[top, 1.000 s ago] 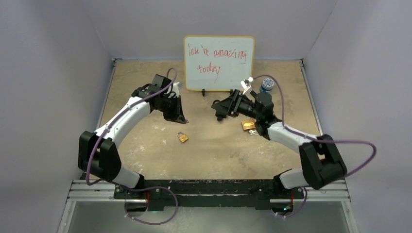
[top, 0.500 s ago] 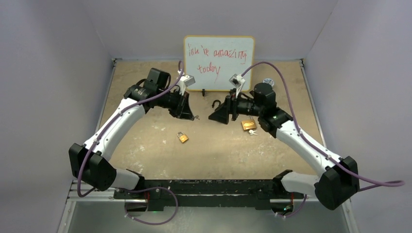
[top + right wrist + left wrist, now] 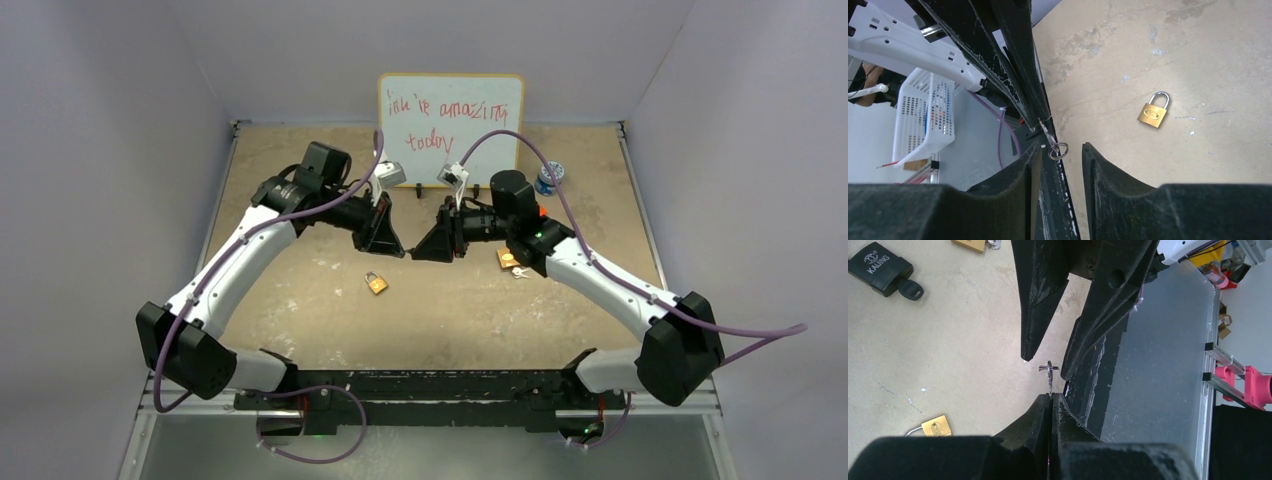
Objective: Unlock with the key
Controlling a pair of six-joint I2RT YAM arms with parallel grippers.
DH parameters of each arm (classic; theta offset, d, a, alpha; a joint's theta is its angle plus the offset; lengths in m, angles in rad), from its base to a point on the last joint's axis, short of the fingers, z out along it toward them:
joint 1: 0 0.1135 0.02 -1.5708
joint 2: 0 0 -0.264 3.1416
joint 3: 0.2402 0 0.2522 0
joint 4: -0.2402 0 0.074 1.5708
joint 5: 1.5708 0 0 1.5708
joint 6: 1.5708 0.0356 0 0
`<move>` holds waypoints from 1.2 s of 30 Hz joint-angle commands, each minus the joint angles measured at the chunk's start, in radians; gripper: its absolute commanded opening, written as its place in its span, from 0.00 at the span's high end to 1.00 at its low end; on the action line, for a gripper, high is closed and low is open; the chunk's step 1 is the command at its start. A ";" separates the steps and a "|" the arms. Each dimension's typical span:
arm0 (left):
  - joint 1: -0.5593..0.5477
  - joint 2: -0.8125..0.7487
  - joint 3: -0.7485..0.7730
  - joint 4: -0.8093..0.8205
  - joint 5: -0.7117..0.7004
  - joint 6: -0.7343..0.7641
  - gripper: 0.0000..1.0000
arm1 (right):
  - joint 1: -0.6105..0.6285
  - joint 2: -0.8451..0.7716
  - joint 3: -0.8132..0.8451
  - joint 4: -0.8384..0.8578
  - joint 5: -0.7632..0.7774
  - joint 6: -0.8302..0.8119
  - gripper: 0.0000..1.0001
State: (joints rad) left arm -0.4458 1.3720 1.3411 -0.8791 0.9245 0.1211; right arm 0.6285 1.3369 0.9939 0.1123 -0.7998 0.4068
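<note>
A small brass padlock (image 3: pixel 376 283) lies shut on the table; it also shows in the left wrist view (image 3: pixel 935 426) and the right wrist view (image 3: pixel 1153 113). My left gripper (image 3: pixel 401 250) (image 3: pixel 1050 396) is shut on a small silver key (image 3: pixel 1050 379) whose ring end sticks out past the tips. My right gripper (image 3: pixel 419 252) (image 3: pixel 1060 148) is open, tip to tip with the left one above the table. The key's ring (image 3: pixel 1058 150) sits between the right fingertips, nearer the left pad. In the left wrist view the right fingers (image 3: pixel 1038 315) stand to either side of the key.
A second brass padlock (image 3: pixel 510 258) with keys (image 3: pixel 520 271) lies under the right arm. A black padlock (image 3: pixel 879 274) with a black-headed key (image 3: pixel 910 290) lies on the table. A whiteboard (image 3: pixel 450 130) stands at the back, a blue-and-white object (image 3: pixel 549 176) to its right.
Both arms have swung inward toward each other. The left gripper with the key and the open right gripper now meet tip to tip over the table's middle.
</note>
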 commanded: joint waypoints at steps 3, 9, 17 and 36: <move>-0.004 -0.049 0.010 -0.005 0.062 0.053 1.00 | 0.009 -0.028 0.035 0.067 -0.059 0.006 0.62; -0.009 -0.053 -0.003 -0.006 0.070 0.055 1.00 | 0.009 -0.028 0.038 0.121 -0.078 0.045 0.55; -0.017 -0.048 -0.011 -0.006 0.065 0.060 1.00 | 0.011 -0.039 0.035 0.148 -0.085 0.064 0.48; -0.021 -0.045 -0.008 -0.007 0.051 0.064 1.00 | 0.023 -0.018 0.016 0.116 -0.193 0.029 0.80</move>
State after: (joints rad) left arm -0.4618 1.3472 1.3293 -0.9058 0.9600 0.1509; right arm 0.6418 1.3342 0.9947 0.2230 -0.9180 0.4549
